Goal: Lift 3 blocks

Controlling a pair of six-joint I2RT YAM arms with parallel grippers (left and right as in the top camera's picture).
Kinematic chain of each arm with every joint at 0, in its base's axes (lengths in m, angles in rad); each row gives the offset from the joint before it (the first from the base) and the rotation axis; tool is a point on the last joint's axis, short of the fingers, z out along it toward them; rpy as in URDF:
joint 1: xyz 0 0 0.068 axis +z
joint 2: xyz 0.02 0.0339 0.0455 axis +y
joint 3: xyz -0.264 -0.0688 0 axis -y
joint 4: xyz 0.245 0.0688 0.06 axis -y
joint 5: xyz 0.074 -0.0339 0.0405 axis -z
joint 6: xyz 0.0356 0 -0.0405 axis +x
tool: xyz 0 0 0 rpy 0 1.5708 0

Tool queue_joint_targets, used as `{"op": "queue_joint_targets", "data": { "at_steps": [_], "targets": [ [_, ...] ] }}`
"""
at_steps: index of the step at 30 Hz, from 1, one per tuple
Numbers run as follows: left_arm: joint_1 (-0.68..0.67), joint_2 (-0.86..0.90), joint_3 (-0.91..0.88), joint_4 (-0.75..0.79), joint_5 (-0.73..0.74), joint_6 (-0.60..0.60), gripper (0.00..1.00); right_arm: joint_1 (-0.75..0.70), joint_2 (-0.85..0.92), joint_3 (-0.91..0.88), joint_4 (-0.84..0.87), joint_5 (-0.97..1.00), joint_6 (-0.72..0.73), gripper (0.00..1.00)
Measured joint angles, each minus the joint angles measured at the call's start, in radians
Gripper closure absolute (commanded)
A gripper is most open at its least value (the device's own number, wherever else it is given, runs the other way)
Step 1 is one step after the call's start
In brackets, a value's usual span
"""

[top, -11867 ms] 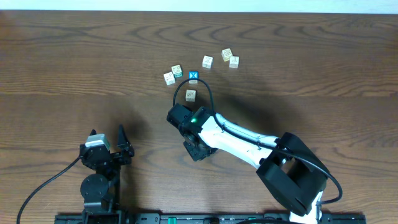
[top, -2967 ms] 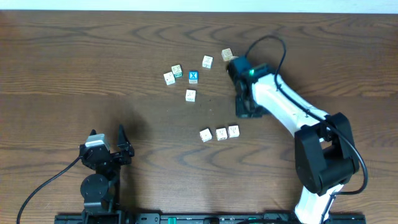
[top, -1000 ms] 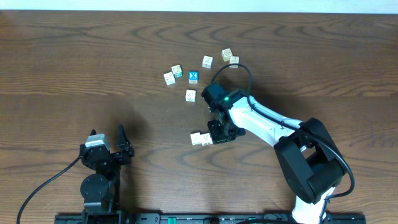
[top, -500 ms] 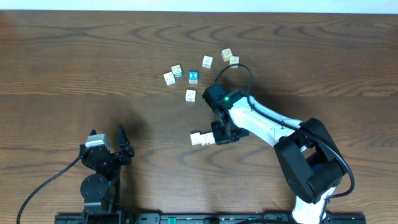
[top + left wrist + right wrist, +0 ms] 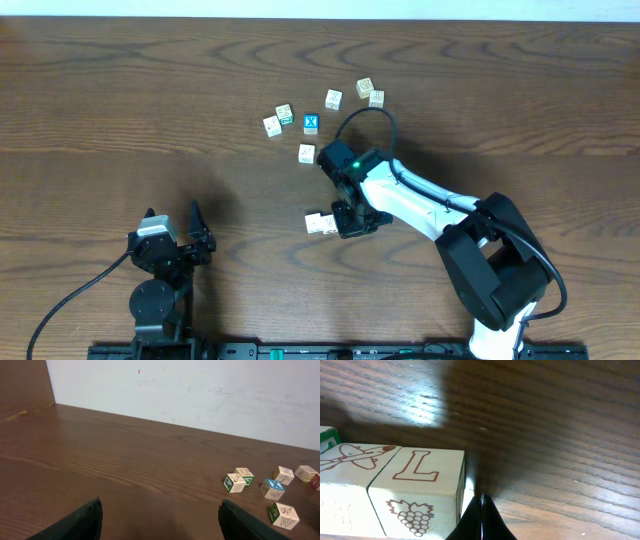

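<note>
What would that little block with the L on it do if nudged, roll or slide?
The L block would probably slide, not roll: it is a flat-faced cube sitting flat on the table. It looks like wood, so likely stiff and light. The neighbouring block sits flush against it, so a push from the shut right end effector would likely shift both.

Looks like a robotics lab — bare wooden table [image 5: 120, 90], blank white wall [image 5: 200, 390]

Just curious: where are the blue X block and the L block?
Blue X block [image 5: 311, 123]: overhead view, its top face.
L block [image 5: 417, 466]: right wrist view, its lettered top face.
</note>
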Motion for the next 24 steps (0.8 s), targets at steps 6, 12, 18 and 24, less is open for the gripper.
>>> {"op": "queue_joint_targets", "data": {
  "at_steps": [6,12,18,24],
  "targets": [
    [0.0,0.0,0.0,0.0,0.0,0.0,0.25,0.001,0.0,0.0,0.0,-0.014,0.0,0.99],
    [0.0,0.0,0.0,0.0,0.0,0.0,0.25,0.006,0.0,0.0,0.003,-0.043,0.009,0.99],
    [0.0,0.0,0.0,0.0,0.0,0.0,0.25,0.026,0.0,0.0,0.003,-0.051,0.026,0.99],
    [0.0,0.0,0.0,0.0,0.0,0.0,0.25,0.032,0.0,0.0,-0.004,-0.052,0.097,0.99]
  ]
}}
